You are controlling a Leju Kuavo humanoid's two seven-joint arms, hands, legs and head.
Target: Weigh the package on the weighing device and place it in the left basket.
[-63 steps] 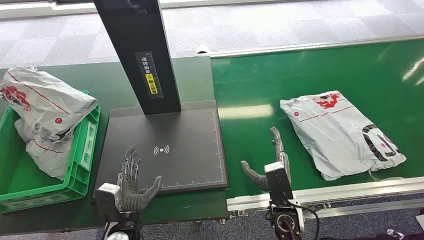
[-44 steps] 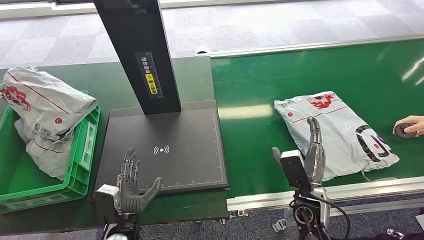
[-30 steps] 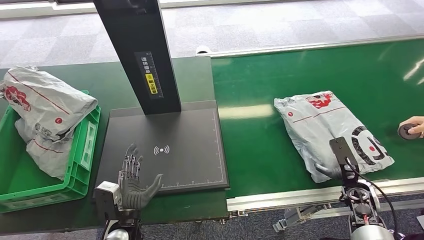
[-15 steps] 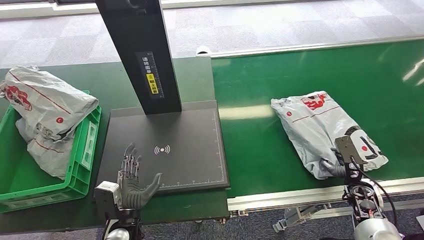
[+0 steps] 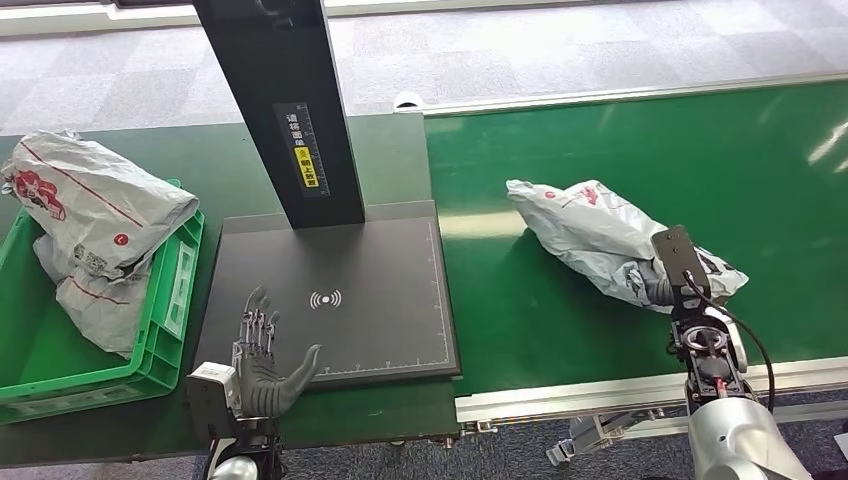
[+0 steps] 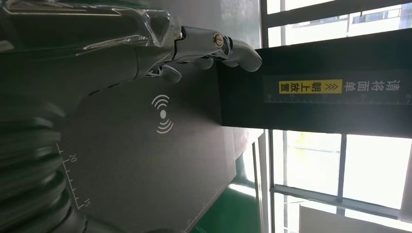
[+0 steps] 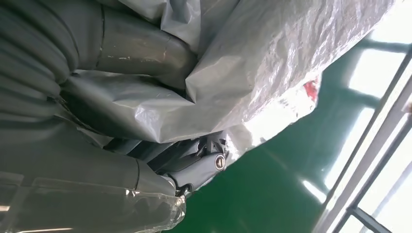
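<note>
The grey plastic package [image 5: 590, 230] lies crumpled on the green belt [image 5: 700, 140], right of the scale, with its near right end raised. My right hand [image 5: 665, 285] grips that end. In the right wrist view the thumb [image 7: 131, 48] presses on top of the package [image 7: 272, 63] and the fingers [image 7: 194, 167] curl under it. The black scale plate [image 5: 370, 290] stands at the centre with nothing on it. My left hand [image 5: 262, 360] hovers open over the plate's near left corner, fingers [image 6: 194, 48] spread above the plate [image 6: 145, 160].
A green basket [image 5: 160, 330] at the left holds other grey packages [image 5: 90, 215], heaped above its rim. A tall black post [image 5: 280, 100] rises from the back of the scale. A metal rail [image 5: 600, 395] edges the belt's near side.
My right hand swung right to the package's near end, closed on it and lifted it; the package crumpled and slid left. A person's hand at the right edge is gone. My left hand stayed.
</note>
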